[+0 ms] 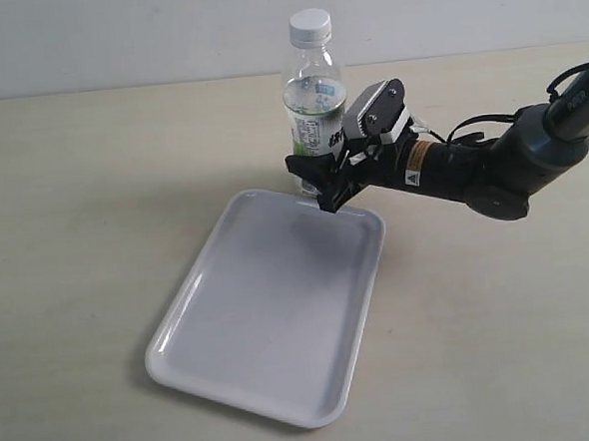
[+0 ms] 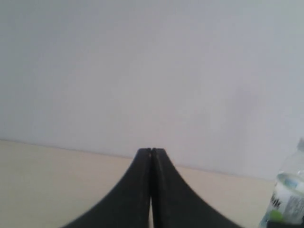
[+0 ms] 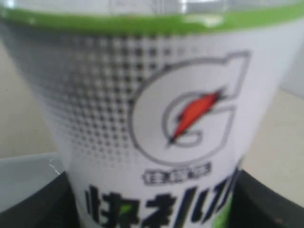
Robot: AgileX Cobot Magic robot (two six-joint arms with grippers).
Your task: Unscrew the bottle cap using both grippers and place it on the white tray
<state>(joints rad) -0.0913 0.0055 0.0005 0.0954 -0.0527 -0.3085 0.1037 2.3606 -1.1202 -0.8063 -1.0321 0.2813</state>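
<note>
The right hand [image 1: 322, 183] is clasping the bottle [image 1: 314, 104] low on its label [image 3: 156, 118], fingers [image 3: 33, 211] pressing either side, and the bottle is standing upright on the counter [image 1: 82, 183]. The cap [image 1: 309, 23] is sitting screwed on, well above that hand. The tray [image 1: 280, 311] is lying just beside the hand, one rim by the bottle's base. The left hand [image 2: 151, 154] is clenched on nothing, with the bottle off to its side and well apart.

The bottle is clear, looking empty, banded white and green. I'd judge it thin-walled, so a hard squeeze is risking a buckle. The cap is small, white and ribbed. It is looking stiff, and those ribbed sides are offering the place to pinch.
</note>
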